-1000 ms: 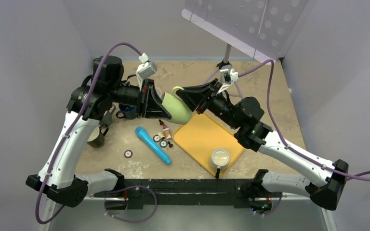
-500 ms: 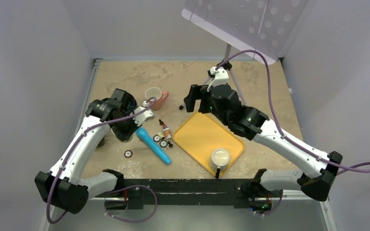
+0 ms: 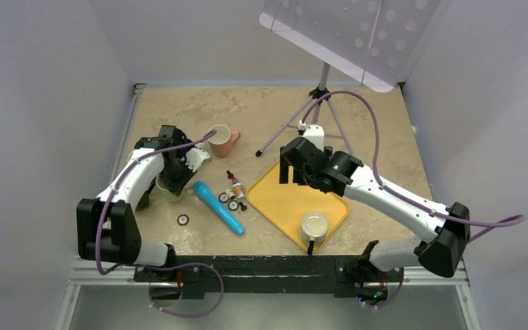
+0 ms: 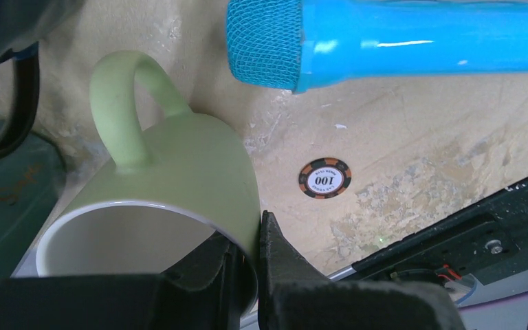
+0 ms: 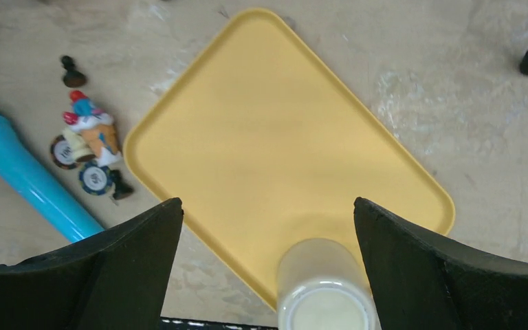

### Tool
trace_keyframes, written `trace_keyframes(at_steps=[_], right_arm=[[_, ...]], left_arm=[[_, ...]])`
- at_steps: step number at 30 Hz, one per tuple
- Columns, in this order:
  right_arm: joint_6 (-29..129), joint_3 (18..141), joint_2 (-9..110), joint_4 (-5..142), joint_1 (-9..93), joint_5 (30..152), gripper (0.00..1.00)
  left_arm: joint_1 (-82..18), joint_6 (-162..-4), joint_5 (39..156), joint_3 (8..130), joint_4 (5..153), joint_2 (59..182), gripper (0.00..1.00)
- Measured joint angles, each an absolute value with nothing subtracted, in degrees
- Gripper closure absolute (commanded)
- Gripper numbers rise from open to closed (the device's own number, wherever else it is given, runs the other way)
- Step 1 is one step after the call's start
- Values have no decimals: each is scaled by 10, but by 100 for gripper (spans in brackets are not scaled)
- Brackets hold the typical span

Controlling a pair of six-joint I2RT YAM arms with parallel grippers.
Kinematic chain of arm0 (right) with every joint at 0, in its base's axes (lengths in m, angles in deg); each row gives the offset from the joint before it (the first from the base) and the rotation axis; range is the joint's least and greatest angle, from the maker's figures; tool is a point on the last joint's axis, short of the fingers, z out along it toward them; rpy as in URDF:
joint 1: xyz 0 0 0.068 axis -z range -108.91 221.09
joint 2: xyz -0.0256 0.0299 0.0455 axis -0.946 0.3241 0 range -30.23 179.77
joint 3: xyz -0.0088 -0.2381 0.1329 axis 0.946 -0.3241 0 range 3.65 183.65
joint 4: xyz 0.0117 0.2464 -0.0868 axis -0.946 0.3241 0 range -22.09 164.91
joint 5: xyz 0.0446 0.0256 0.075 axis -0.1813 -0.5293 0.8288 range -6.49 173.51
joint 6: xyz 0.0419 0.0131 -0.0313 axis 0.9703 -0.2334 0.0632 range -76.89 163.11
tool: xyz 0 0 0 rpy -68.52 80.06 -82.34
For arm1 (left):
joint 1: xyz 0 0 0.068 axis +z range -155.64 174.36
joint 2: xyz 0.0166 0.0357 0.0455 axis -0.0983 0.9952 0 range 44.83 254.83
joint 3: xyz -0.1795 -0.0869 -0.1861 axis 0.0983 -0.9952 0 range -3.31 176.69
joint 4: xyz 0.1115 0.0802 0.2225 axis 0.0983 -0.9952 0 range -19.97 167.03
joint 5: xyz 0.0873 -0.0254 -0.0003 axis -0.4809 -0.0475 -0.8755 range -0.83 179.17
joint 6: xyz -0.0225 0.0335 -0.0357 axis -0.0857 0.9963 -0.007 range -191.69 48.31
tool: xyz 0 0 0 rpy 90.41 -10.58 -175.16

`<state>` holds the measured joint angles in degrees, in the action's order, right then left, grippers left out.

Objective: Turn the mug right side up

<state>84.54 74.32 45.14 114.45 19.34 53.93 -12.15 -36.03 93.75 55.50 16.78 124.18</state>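
Observation:
The light green mug [image 4: 179,161] has its mouth facing the wrist camera and its handle [image 4: 118,103] pointing away. My left gripper [image 4: 254,240] is shut on its rim, with one finger inside and one outside the wall. From above, that gripper [image 3: 177,173] is low over the table's left side and covers most of the mug [image 3: 166,190]. I cannot tell whether the mug's base touches the table. My right gripper [image 5: 268,206] hangs open and holds nothing above the yellow tray [image 5: 282,130]; from above it [image 3: 295,165] is over the tray's far corner.
A pink mug [image 3: 223,139] stands upright behind the left gripper. A blue microphone [image 3: 218,207], a poker chip [image 4: 325,179] and small figurines [image 3: 235,189] lie between mug and tray. A white cup [image 3: 314,226] sits on the tray. A tripod [image 3: 316,113] stands at the back.
Both grippers held the green mug in mid-air a second ago. The right one has let go, opened and drawn back over the tray. The left has carried the mug down to the left.

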Motion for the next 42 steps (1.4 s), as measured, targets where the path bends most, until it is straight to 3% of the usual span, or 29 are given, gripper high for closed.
trace_keyframes(at_steps=[6, 12, 14, 19, 35, 42], right_arm=[[901, 691, 433, 1210, 193, 549, 4], [931, 652, 362, 1236, 193, 584, 2], [937, 640, 339, 1237, 193, 605, 2], [948, 602, 314, 1245, 193, 658, 2], [979, 543, 343, 1275, 173, 738, 2], [977, 534, 410, 1250, 171, 734, 16]], left_arm=[[-105, -361, 941, 542, 197, 1269, 97], [-100, -359, 960, 538, 209, 1264, 57], [-99, -359, 965, 538, 211, 1255, 52], [-96, -359, 984, 538, 202, 1200, 47], [-96, -359, 1059, 602, 125, 1134, 47], [-96, -359, 1096, 602, 113, 1134, 47]])
